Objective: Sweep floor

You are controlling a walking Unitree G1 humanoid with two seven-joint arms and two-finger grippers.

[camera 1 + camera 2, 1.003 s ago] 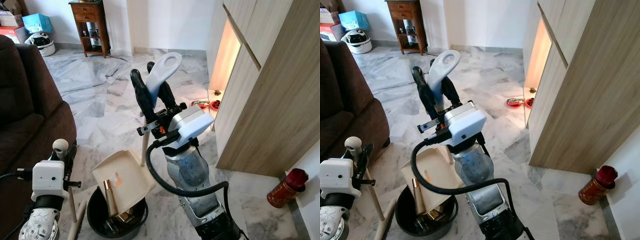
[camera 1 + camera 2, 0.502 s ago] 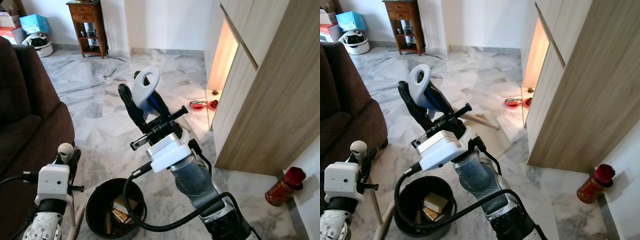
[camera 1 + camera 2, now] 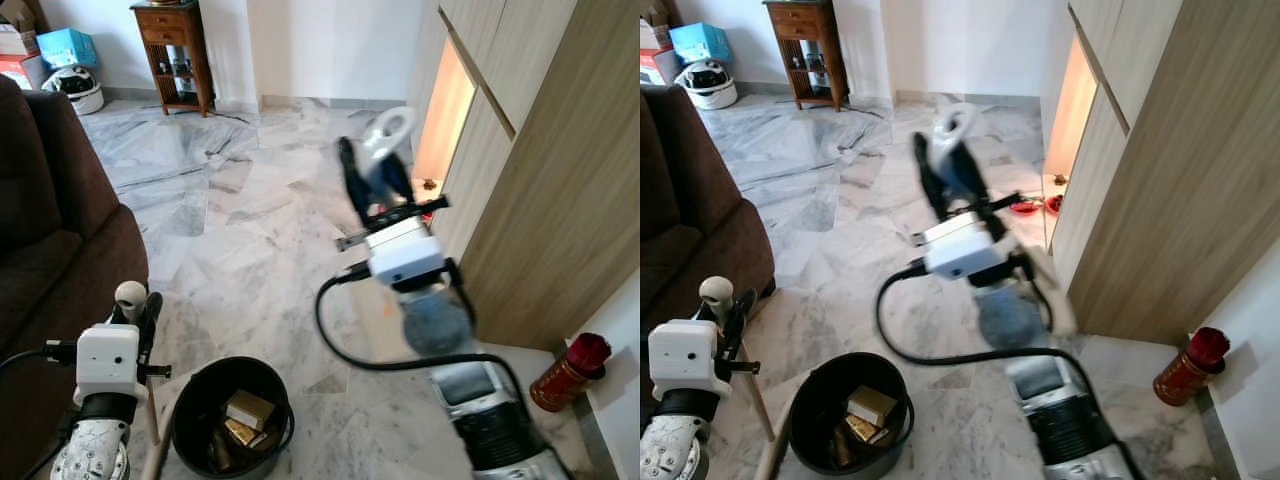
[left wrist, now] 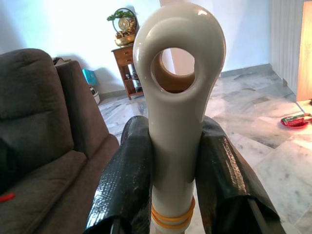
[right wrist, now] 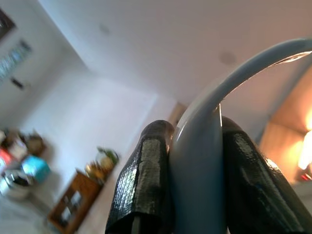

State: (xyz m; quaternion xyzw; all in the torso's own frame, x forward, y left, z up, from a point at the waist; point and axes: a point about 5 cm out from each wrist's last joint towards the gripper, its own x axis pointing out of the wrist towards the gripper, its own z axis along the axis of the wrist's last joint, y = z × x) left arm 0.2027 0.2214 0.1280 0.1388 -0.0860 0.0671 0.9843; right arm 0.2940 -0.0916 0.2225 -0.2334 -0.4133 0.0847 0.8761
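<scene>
Swung away: since a moment ago the right arm has carried the dustpan off the bin and over toward the wooden cabinet (image 3: pixel 540 190); the pan's tray no longer sits over the bucket, and the arm is blurred.
Right gripper (image 3: pixel 372 178): raised high near the lit cabinet niche, fingers pinched on the dustpan handle (image 3: pixel 388 130), whose pale loop stands above the fingertips.
Left gripper (image 3: pixel 135 310): low beside the brown sofa (image 3: pixel 50 230), fingers clamped on the broom handle (image 4: pixel 178 97), an ivory grip with a hanging hole; its wooden stick slants down to the floor.
Bin (image 3: pixel 232 420): black round bucket on the marble floor (image 3: pixel 230 200) between the arms, holding gold packets and scraps.
Also around: red tin (image 3: pixel 570 375) by the cabinet foot; wooden side table (image 3: pixel 180 50) by the far wall.
</scene>
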